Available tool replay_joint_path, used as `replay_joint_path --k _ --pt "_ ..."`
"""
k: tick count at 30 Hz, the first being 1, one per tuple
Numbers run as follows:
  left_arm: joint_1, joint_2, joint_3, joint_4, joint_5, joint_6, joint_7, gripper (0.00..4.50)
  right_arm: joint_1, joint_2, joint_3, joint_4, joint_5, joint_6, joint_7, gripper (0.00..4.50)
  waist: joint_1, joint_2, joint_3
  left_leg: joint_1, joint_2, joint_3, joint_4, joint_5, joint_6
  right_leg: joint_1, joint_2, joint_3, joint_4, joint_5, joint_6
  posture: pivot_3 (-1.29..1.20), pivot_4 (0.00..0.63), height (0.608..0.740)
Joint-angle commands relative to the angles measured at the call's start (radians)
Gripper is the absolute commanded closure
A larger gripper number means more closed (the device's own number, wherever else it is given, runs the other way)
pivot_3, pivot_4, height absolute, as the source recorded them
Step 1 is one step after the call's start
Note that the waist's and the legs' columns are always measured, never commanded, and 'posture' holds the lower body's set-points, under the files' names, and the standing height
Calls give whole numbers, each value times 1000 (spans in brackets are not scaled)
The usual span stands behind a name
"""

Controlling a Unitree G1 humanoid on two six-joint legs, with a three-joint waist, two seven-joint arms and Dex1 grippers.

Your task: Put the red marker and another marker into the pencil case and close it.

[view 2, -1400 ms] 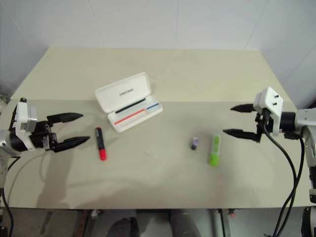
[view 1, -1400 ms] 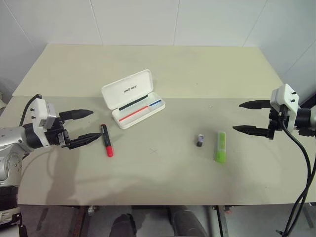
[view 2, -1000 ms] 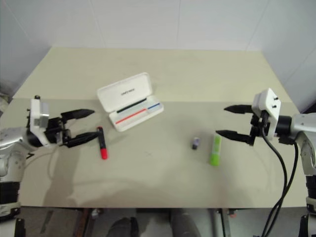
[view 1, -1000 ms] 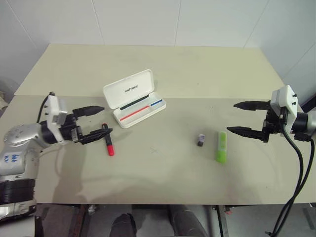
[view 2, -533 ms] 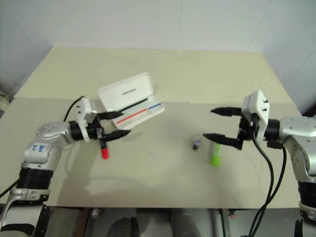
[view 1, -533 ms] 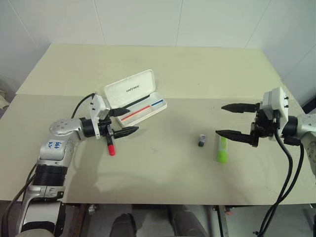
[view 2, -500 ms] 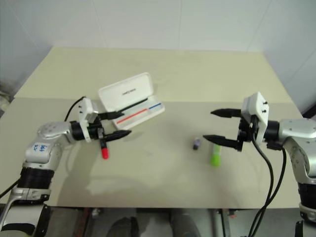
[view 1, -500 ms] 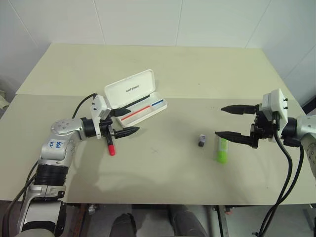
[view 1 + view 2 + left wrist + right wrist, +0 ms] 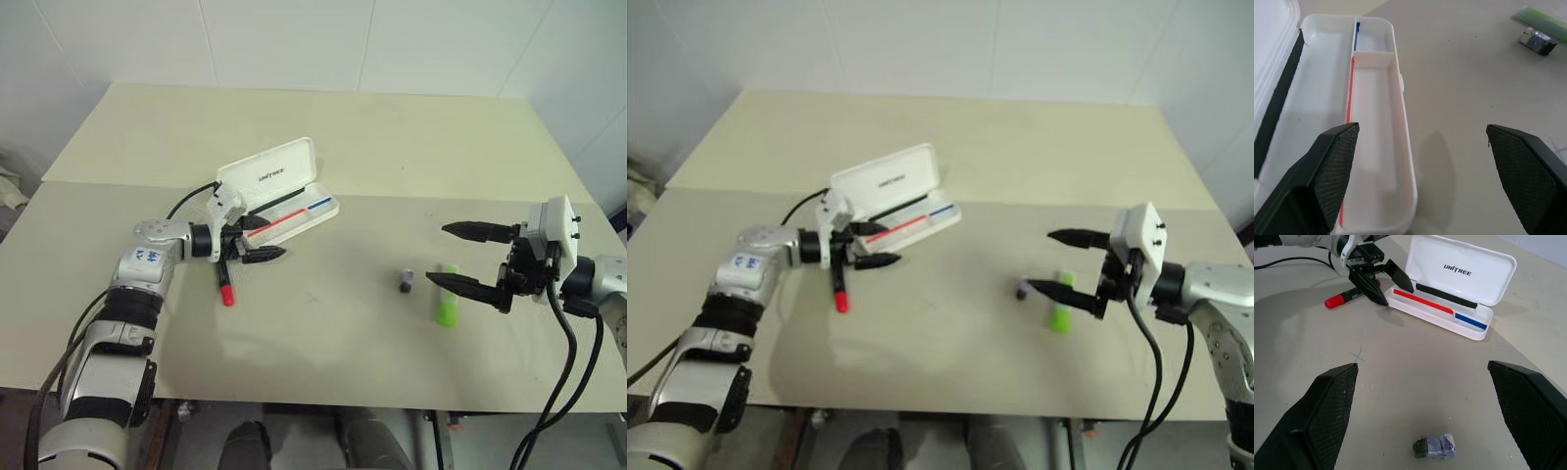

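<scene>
White plastic, the one pencil case (image 9: 279,196) lies open left of centre on the beige table (image 9: 392,147), its raised lid printed "UNITREE" in dark letters, red and blue stripes inside. One red marker (image 9: 224,282) lies just near and left of it. One lime-green highlighter (image 9: 447,295) lies on the right, a single small dark object (image 9: 407,281) just left of it. The left gripper (image 9: 257,242) hangs above the red marker beside the case, fingers spread, grasping nothing. The right gripper (image 9: 458,257) hovers by the highlighter, fingers likewise parted and empty.
</scene>
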Motion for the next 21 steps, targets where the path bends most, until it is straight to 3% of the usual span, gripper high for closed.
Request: replay_joint_path --k 1,21 --pt "-42 -8 -10 49 35 -61 -27 30 15 1 -56 -44 23 -8 -24 0 0 0 0 0 0 0 0 0 0 0 0 0 0 0 0 0 150 740" --pt "-121 -68 -96 226 189 -170 -87 30 59 5 -70 -48 11 -36 -70 0 17 0 0 -7 0 -1 1 0 0 -5 0 0 0 0 0 0 150 740"
